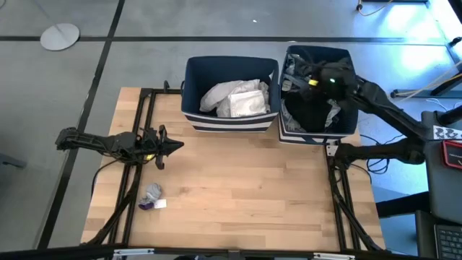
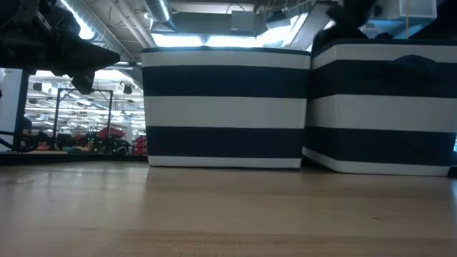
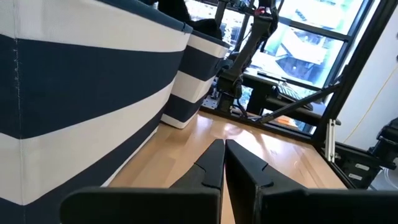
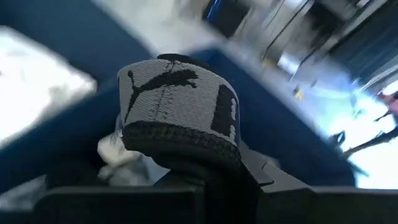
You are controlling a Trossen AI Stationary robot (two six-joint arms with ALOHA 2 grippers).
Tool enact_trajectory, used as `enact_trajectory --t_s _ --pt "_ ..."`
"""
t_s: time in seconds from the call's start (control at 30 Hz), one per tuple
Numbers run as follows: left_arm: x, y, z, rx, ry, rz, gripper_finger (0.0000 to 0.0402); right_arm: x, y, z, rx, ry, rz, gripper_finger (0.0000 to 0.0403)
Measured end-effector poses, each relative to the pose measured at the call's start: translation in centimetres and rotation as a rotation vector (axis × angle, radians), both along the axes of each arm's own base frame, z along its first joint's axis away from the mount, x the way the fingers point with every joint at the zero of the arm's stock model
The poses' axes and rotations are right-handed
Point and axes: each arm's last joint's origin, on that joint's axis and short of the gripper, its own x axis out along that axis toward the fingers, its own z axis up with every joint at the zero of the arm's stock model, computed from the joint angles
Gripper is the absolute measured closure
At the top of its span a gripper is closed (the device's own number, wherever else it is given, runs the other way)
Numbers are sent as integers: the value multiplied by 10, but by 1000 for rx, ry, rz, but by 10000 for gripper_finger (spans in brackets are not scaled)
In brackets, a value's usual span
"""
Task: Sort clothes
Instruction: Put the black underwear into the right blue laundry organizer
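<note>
My right gripper (image 1: pixel 302 75) is over the right navy bin (image 1: pixel 354 126), shut on a black garment (image 1: pixel 312 108) with a grey elastic band (image 4: pixel 177 102) that bears a black logo. More dark and grey clothes lie in that bin. The left navy bin (image 1: pixel 189 94) holds white pieces (image 1: pixel 234 99). A small grey piece (image 1: pixel 152 193) lies on the table near the left side. My left gripper (image 1: pixel 178 146) is shut and empty above the table, left of the bins; its closed fingers show in the left wrist view (image 3: pixel 224 152). My right gripper holds the black garment at or just under its grey elastic band (image 4: pixel 180 146), which folds over the fingertips and hides them. The hold comes from above the right bin. The garment's dark body (image 1: pixel 312 112) hangs down into the bin.
The two striped bins stand side by side at the table's far edge, touching. Bare wood lies in front of them (image 1: pixel 245 188). Black frame rails run along the table's left (image 1: pixel 137 188) and right (image 1: pixel 339 195) sides.
</note>
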Motion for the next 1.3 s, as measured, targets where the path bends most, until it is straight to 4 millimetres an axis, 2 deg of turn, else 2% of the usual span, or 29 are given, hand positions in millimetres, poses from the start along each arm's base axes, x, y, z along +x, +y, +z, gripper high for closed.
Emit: enact_trajectory --t_s 0.3,0.47,0.57,0.7,0.87,0.97,1.13,1.3 --pt "0 0 -1 1 8 1 398 18 -41 -50 353 153 -54 365" --pt "0 0 -1 1 7 1 398 35 -55 -71 429 227 -59 361" --pt "0 0 -1 -2 7 1 398 40 -58 -77 445 248 -61 336" --pt "0 0 -1 -2 7 1 398 39 -59 -77 436 257 -71 272" --pt "0 0 -1 -4 9 1 398 33 -54 -69 430 278 -83 194" --pt "0 0 -1 -5 9 1 398 27 -49 -51 438 284 -83 170" --pt "0 0 -1 -6 9 1 398 15 -38 -9 423 187 -79 158" --pt "0 0 -1 -6 9 1 398 0 -21 28 423 -18 39 157"
